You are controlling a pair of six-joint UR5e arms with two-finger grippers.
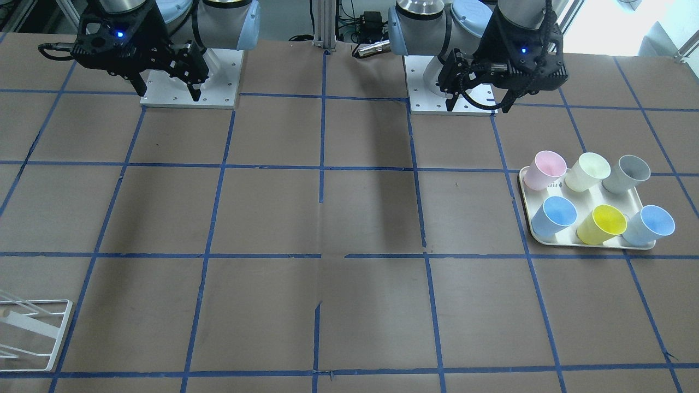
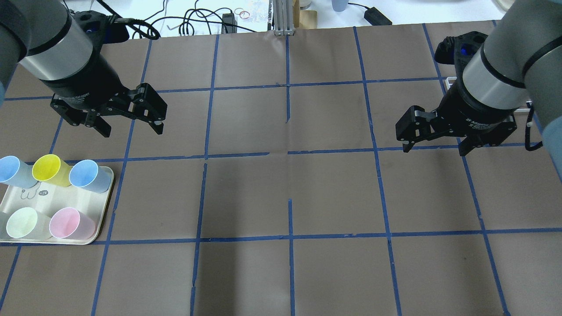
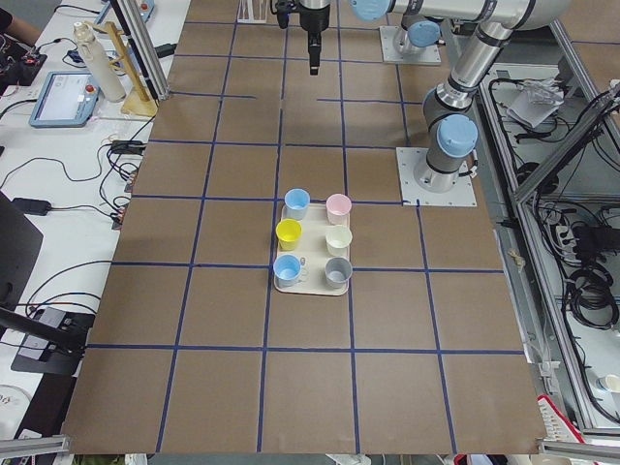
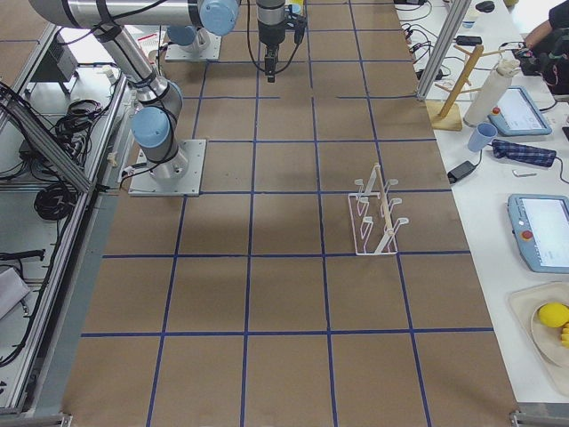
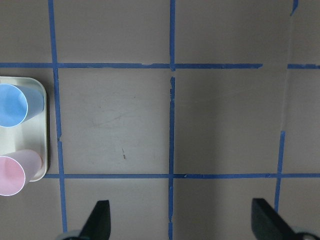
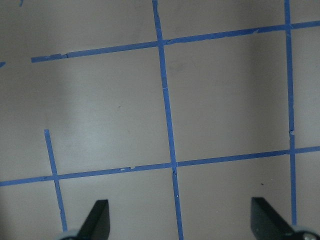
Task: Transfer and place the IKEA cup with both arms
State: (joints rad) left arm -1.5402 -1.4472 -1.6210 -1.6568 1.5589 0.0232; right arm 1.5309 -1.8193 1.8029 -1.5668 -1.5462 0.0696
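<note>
Five other cups [image 1: 600, 224] crowd the IKEA cup [image 1: 587, 171]; left tool [image 2: 131, 130] and right tool [image 2: 434, 149] spread.

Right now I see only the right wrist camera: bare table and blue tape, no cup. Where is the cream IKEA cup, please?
Observer: The IKEA cup stands upright on a tray at the robot's left side of the table.
Operator: Which cup on the tray exactly?
Observer: The middle one of the row nearer the robot, between a pink cup and a grey cup.
Operator: Is the left gripper ready?
Observer: The left gripper is open and empty, beside the tray, not over it.
</note>
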